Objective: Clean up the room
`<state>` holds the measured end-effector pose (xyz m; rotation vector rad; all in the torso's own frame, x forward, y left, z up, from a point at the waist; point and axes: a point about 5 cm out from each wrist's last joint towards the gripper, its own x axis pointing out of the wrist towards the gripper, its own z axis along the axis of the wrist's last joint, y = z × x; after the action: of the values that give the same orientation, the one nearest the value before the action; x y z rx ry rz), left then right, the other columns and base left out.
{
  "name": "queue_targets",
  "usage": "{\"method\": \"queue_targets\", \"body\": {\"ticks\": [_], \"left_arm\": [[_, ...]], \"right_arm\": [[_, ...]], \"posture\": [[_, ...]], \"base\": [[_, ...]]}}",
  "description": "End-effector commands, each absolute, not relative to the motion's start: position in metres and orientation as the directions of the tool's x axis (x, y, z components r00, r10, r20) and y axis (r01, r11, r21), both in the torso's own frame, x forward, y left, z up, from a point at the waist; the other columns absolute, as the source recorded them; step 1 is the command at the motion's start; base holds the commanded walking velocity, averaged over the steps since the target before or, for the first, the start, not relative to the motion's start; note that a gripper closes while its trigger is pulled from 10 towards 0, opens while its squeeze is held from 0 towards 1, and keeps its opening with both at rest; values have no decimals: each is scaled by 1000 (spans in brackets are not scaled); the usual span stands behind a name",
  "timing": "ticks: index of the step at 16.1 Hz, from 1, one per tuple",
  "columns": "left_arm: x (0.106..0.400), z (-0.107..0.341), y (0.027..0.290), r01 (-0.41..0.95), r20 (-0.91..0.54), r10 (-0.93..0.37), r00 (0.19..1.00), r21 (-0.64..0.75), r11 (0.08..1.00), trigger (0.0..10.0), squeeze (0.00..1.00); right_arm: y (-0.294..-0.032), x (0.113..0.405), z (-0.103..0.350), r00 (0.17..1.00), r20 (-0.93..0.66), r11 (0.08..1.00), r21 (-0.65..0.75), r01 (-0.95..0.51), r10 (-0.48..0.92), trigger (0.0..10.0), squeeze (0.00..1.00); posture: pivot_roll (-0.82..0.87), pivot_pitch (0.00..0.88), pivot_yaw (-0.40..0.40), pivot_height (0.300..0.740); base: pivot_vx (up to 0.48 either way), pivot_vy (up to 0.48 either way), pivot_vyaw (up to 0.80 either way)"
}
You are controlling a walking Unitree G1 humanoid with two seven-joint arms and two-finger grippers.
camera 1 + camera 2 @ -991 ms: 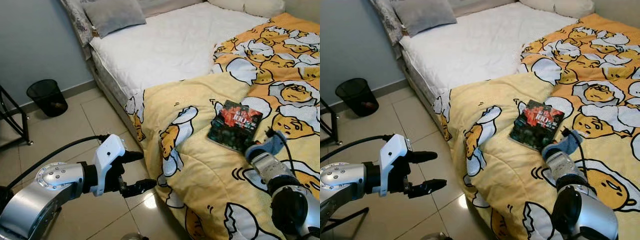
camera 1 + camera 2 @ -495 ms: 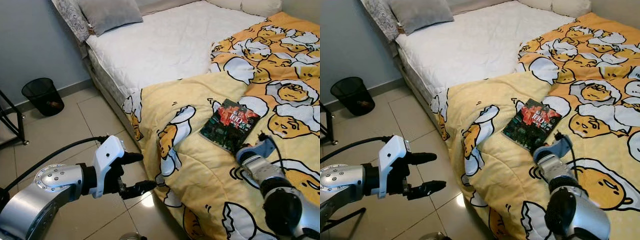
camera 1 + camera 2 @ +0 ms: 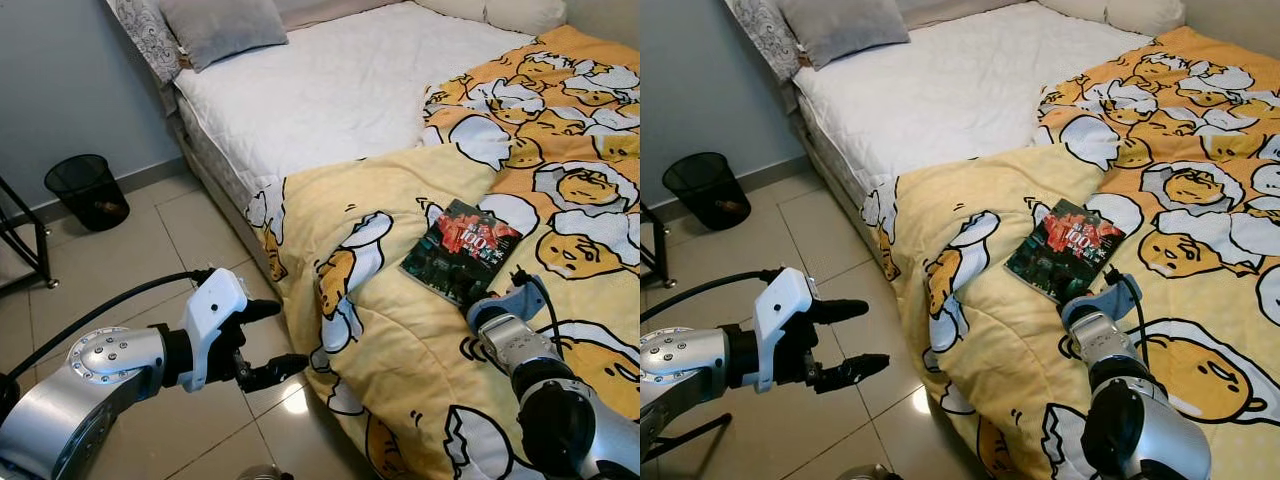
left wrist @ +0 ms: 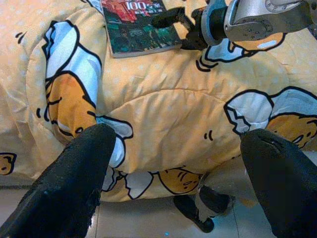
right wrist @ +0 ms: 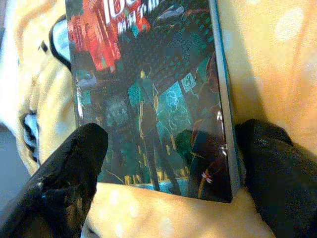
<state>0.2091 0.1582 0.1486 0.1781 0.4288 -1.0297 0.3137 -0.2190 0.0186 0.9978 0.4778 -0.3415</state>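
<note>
A dark book (image 3: 460, 250) with a red and teal cover lies flat on the yellow cartoon duvet (image 3: 400, 330), near the bed's side edge. My right gripper (image 5: 168, 163) is open at the book's near end. One finger (image 5: 69, 173) lies over the cover's corner and the other (image 5: 277, 168) rests on the duvet just outside the book's edge. The left wrist view has these fingertips (image 4: 168, 20) at the book (image 4: 133, 25). My left gripper (image 3: 275, 340) hangs open and empty over the tiled floor beside the bed.
Bare white mattress (image 3: 330, 90) with a grey pillow (image 3: 220, 28) takes up the far half of the bed. A black mesh bin (image 3: 88, 190) stands by the grey wall. Black stand legs (image 3: 25, 240) are at the far left. Tiled floor (image 3: 150, 250) runs along the bed.
My right gripper has moved left and a little down, to the book's near end. The view has shifted slightly. The left gripper has hardly moved.
</note>
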Motion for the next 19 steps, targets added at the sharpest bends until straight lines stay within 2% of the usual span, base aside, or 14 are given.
{"method": "queue_targets", "body": {"ticks": [1, 2, 3, 5, 6, 9, 13, 19], "left_arm": [[211, 150, 159, 855, -424, -782, 456, -37, 518, 10000, 0], [210, 150, 159, 854, -420, -785, 456, -41, 518, 10000, 0], [210, 150, 159, 855, -419, -786, 455, -42, 517, 10000, 0], [211, 150, 158, 855, -417, -787, 456, -40, 516, 10000, 0], [212, 151, 158, 855, -415, -787, 457, -39, 517, 10000, 0], [213, 151, 160, 854, -415, -785, 459, -37, 519, 10000, 0], [213, 151, 160, 852, -414, -784, 463, -37, 522, 10000, 0], [213, 150, 160, 850, -415, -782, 465, -36, 525, 10000, 0]], "right_arm": [[-204, 310, 11, 836, -548, 434, 753, 494, 0, 10000, 0], [-206, 316, 18, 862, -508, 372, 798, 475, -13, 6902, 0], [-210, 323, 27, 889, -458, 314, 840, 441, -25, 4510, 0], [-213, 330, 38, 915, -401, 270, 878, 395, -36, 863, 0], [-214, 332, 40, 922, -385, 260, 887, 381, -39, 0, 0], [-209, 335, 44, 932, -361, 244, 902, 355, -24, 0, 0], [-201, 333, 38, 920, -393, 290, 879, 379, -13, 0, 0], [-199, 334, 38, 900, -433, 310, 850, 426, -47, 0, 0]], "posture": [[70, 40, 53, 740], [68, 37, 53, 740], [64, 36, 56, 740], [64, 36, 58, 740], [64, 37, 59, 740], [64, 40, 61, 740], [69, 44, 55, 740], [72, 48, 52, 740]], "base": [[0, 0, 0], [0, 0, 0], [0, 0, 0], [0, 0, 0], [0, 0, 0], [0, 0, 0], [0, 0, 0], [0, 0, 0]]}}
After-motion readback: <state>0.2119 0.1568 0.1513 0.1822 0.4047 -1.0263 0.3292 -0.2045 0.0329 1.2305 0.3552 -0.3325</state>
